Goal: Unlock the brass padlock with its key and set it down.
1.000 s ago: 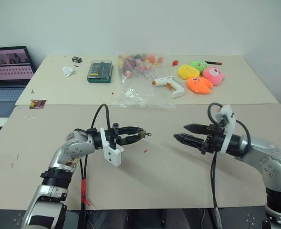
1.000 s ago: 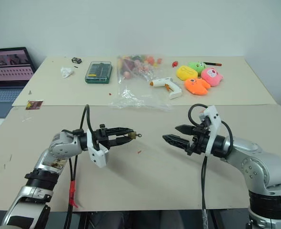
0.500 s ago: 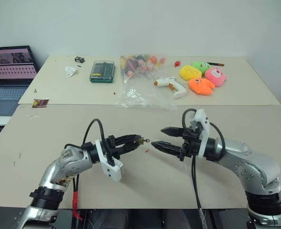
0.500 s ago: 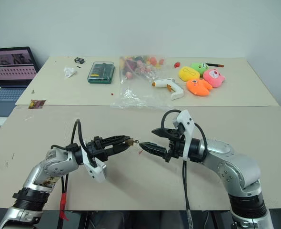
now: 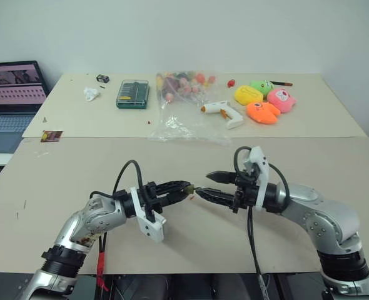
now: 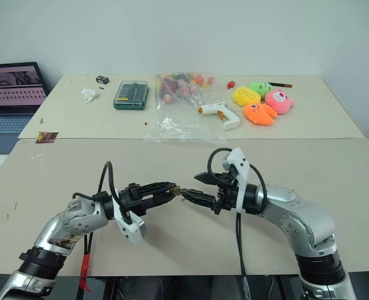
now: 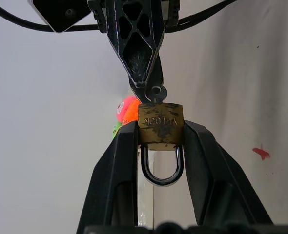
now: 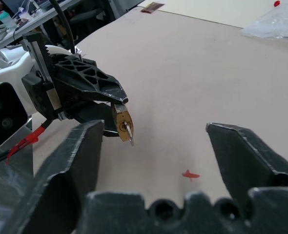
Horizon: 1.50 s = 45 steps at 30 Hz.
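The brass padlock (image 7: 160,126) is clamped by its body between the two black fingers of my left gripper (image 7: 160,134), which is held level above the table. Its silver shackle (image 7: 162,168) points back toward my wrist. A small silver key (image 8: 129,132) sticks out of the padlock's (image 8: 120,118) far end. My right gripper (image 8: 154,127) faces the left gripper tip to tip with its fingers open, one on each side of the key, and I cannot tell if they touch it. In the head views the two grippers meet at the padlock (image 5: 188,187).
A red speck (image 8: 189,174) lies on the tan table under the grippers. To the left is a laptop, and on the far table are a green tool case (image 5: 132,93), a clear bag of small items (image 5: 184,103), a white glue gun (image 5: 225,112) and plush toys (image 5: 262,100).
My right gripper has swung in from the right until its tips flank the key, and its fingers are still wide open. The left gripper keeps its hold on the padlock.
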Available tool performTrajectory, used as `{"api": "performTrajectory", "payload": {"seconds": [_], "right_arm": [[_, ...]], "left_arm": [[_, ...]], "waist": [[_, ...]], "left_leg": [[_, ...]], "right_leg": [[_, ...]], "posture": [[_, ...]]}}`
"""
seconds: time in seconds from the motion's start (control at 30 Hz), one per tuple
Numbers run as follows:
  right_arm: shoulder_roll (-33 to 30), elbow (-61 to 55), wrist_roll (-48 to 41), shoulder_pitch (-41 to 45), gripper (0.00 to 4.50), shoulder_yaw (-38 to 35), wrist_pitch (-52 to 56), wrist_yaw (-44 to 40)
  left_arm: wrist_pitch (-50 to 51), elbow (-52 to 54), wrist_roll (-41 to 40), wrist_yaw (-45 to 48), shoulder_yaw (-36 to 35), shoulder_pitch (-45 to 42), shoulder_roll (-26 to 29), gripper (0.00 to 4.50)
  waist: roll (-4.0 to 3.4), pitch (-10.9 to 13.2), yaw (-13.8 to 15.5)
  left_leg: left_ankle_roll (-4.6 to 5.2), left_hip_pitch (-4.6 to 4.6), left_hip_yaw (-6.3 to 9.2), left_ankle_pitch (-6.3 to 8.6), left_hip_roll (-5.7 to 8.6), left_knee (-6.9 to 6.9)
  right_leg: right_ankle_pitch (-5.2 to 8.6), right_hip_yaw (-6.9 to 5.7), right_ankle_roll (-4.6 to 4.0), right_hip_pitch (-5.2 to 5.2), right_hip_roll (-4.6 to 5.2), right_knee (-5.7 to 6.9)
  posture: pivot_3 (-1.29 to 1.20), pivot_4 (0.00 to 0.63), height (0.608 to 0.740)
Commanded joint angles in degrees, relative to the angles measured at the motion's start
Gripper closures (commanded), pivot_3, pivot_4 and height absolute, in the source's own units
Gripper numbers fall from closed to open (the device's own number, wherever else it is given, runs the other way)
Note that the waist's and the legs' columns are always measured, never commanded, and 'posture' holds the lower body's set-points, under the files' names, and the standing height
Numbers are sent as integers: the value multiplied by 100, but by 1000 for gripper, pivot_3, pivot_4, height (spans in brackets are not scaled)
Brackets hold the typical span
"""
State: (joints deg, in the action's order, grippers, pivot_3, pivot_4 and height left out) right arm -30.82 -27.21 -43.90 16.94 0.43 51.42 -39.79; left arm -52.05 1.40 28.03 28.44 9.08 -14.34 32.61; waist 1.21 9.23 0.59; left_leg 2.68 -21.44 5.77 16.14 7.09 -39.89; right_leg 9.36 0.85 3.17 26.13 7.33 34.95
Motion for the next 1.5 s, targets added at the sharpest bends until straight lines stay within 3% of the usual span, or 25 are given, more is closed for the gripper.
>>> {"api": "performTrajectory", "payload": {"seconds": [0.03, 0.07, 0.37, 0.5, 0.6, 0.63, 1.0, 1.27, 1.5], "right_arm": [[15, -192, -73, 75, 2050, -12, -44, 47], [7, -203, -73, 73, 2339, -7, -35, 58], [-21, -168, -122, 79, 2339, -18, -1, 100], [-4, -124, -140, 68, 3244, -14, -5, 74], [5, -109, -161, 57, 4334, -5, -6, 58], [4, -106, -168, 57, 4434, -3, -8, 58], [124, -236, -770, 228, 4434, -104, 550, 331], [884, 299, -2591, 437, 4434, -858, 1673, 1633], [-31, -209, -2226, 285, 4434, -378, 1734, 1139]], "left_arm": [[115, 173, -123, -119, 30, -171, 35, 3682], [137, 190, -142, -125, 40, -171, 41, 3682], [326, 299, -222, -127, 129, -211, 45, 3682], [387, 333, -246, -119, 156, -256, 51, 3682], [415, 347, -245, -125, 169, -286, 59, 3682], [421, 347, -244, -127, 174, -293, 61, 3682], [-44, 299, 1015, -933, 126, -755, -23, 3682], [-464, 96, 1823, -1915, 138, -1122, -37, 3682], [-227, 39, 1592, -1805, 321, -1145, -16, 3682]], "waist": [[0, 0, 1], [0, 0, 1], [0, 0, -7], [0, 0, -8], [0, 0, -8], [0, 0, -8], [0, 0, 1], [0, 0, -5], [-3, -1, 7]], "left_leg": [[-1, 0, 0, 0, 0, 0], [-1, 0, 0, 0, 0, 0], [-1, 0, -1, -1, 0, 2], [-2, 1, 0, -1, 0, 2], [-2, 1, -1, -1, 0, 2], [-1, 1, -1, -1, 0, 3], [-2, 0, -1, -1, 0, 3], [-2, 1, -1, -1, -1, 7], [1, -1, -1, 1, 4, 6]], "right_leg": [[0, 0, 0, 0, 0, 0], [0, 0, 0, 0, 0, 0], [0, 0, 0, 1, 0, 0], [0, 0, 0, 1, 0, 0], [0, 0, 0, 1, 0, -1], [0, 0, 0, 1, 0, -1], [0, 0, 0, 0, 0, -3], [0, 1, 0, 2, 0, -1], [0, -2, 0, 3, 2, 0]], "posture": [[0, 150, 740], [0, 150, 740], [0, 150, 740], [0, 150, 740], [0, 150, 740], [0, 150, 740], [0, 150, 740], [0, 150, 740], [0, 150, 740]]}}
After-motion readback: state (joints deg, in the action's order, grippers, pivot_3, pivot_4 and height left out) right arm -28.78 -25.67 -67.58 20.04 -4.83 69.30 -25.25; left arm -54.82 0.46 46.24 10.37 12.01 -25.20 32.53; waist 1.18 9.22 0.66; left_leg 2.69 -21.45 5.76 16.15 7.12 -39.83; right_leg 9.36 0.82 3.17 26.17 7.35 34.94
